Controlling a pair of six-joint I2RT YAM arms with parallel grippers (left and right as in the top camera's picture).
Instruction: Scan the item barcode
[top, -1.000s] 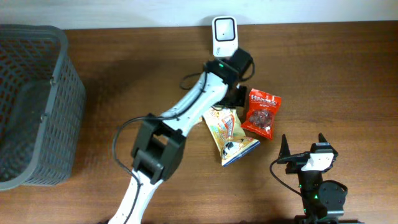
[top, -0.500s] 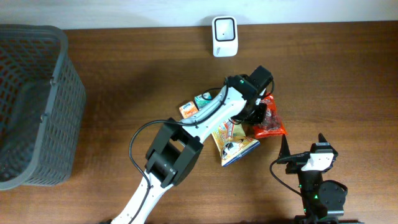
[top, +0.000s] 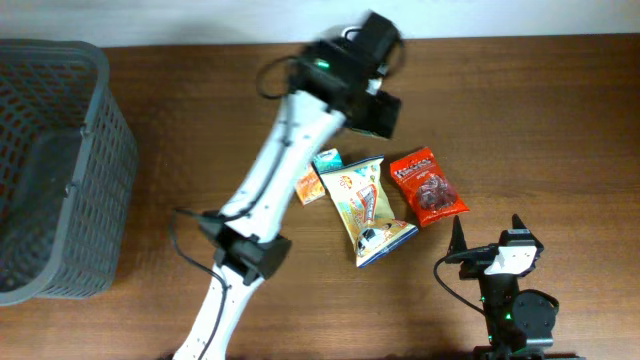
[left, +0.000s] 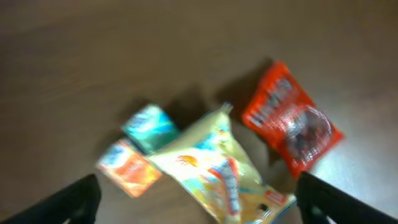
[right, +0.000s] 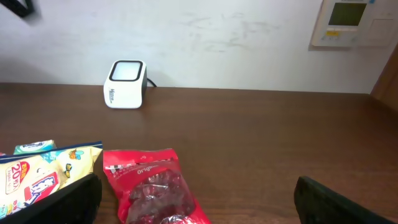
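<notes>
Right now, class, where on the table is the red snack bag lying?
In the overhead view the red snack bag lies right of centre, just right of the yellow snack bag and in front of the white scanner seen by the right wrist camera.

A mock shop checkout in a plain lab or office room: a grey mesh shopping basket (top: 110, 170) at the left edge of a wooden desk (top: 560, 120), snack packets (top: 365, 205) at centre, a small white barcode scanner (right: 125, 84) at the back. The bare white wall (right: 236, 37) behind carries a control panel (right: 351, 22), upper right in the right wrist view.
</notes>
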